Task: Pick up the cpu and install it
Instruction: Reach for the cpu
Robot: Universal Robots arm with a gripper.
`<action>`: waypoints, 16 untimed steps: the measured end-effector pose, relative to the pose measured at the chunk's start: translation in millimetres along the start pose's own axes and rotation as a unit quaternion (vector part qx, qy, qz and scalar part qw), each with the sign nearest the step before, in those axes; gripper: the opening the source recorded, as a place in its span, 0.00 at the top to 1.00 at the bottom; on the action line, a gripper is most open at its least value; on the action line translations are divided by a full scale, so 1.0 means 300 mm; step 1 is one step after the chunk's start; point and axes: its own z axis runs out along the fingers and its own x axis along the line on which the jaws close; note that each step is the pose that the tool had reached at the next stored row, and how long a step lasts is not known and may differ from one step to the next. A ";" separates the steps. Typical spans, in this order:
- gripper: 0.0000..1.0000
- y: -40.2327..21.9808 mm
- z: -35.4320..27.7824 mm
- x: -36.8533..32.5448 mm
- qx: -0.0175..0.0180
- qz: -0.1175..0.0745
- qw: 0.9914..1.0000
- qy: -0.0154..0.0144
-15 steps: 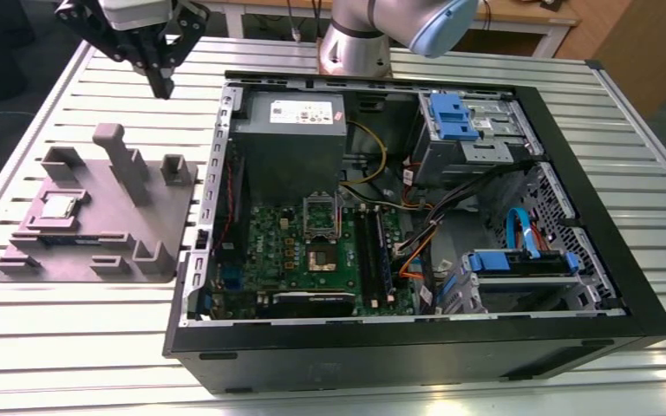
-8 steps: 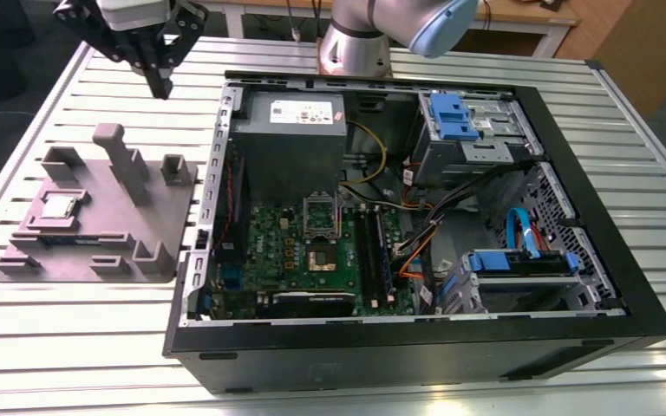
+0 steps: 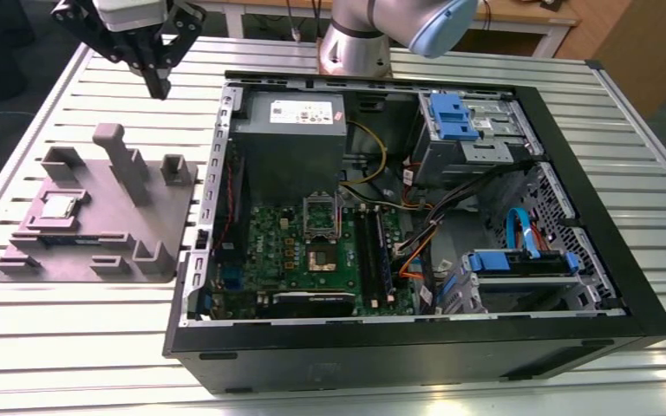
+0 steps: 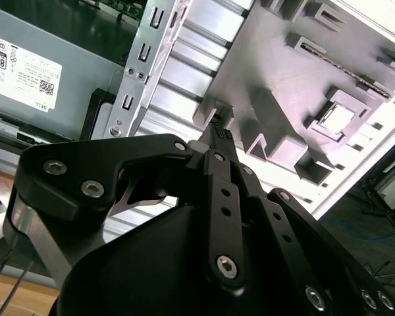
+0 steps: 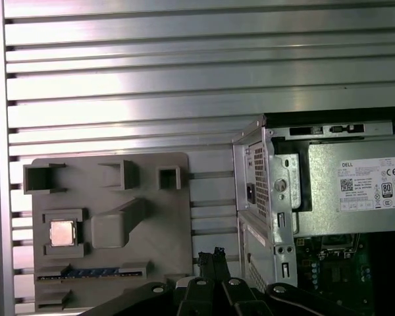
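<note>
A slatted metal bench (image 3: 55,347) carries an open computer case (image 3: 426,355) and, by the bench edge on the exterior view's left, a grey holder block (image 3: 153,217). The cpu (image 3: 58,206) lies flat in a recess of that block. The pincer (image 3: 157,87) hangs above the bench's corner beyond the block, clenched on nothing and well apart from the cpu.

Ribbed aluminium table (image 3: 67,347) takes up most of the scene, with bright overhead glare on its slats in the first wrist view. Wooden panel (image 3: 645,43) behind at the exterior view's right. White-framed bench (image 3: 519,30) behind the table. Dark floor (image 4: 382,230) past the table edge.
</note>
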 end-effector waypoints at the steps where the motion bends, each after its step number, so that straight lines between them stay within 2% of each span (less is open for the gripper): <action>1: 0.89 0.000 0.000 0.001 0.000 0.000 1.000 0.000; 6: 0.89 -0.001 0.002 0.012 0.000 0.000 1.000 0.000; 16: 0.89 -0.004 0.005 0.054 0.000 0.000 1.000 0.001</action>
